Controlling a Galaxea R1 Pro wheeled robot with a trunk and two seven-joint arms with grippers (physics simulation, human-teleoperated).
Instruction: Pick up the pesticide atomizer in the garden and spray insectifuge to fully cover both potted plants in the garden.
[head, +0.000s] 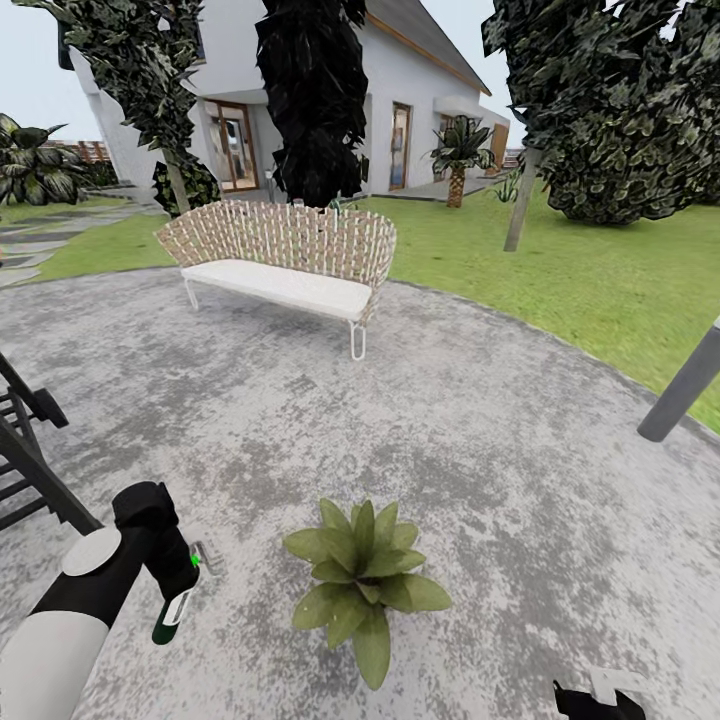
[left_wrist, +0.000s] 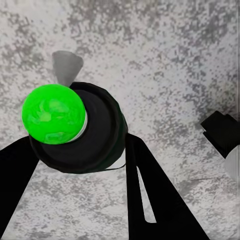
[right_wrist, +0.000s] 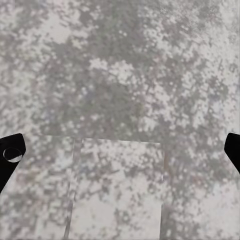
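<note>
Atomizer (left_wrist: 75, 127) sits clamped in left pincer (head: 180, 590) beside potted plant (head: 362, 585); right pincer (right_wrist: 120, 155) gapes wide.

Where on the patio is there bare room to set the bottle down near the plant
Bare stone runs between the potted plant and the wicker bench, and right of the plant toward the lawn. It is crowded left of the plant, where the left gripper holds the pesticide atomizer.

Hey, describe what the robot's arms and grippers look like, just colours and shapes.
The left arm is a rounded white tube with a grey disc joint and black wrist. The left gripper has flat, matte black fingers. The right gripper shows black fingertips, one bearing a small round screw.
</note>
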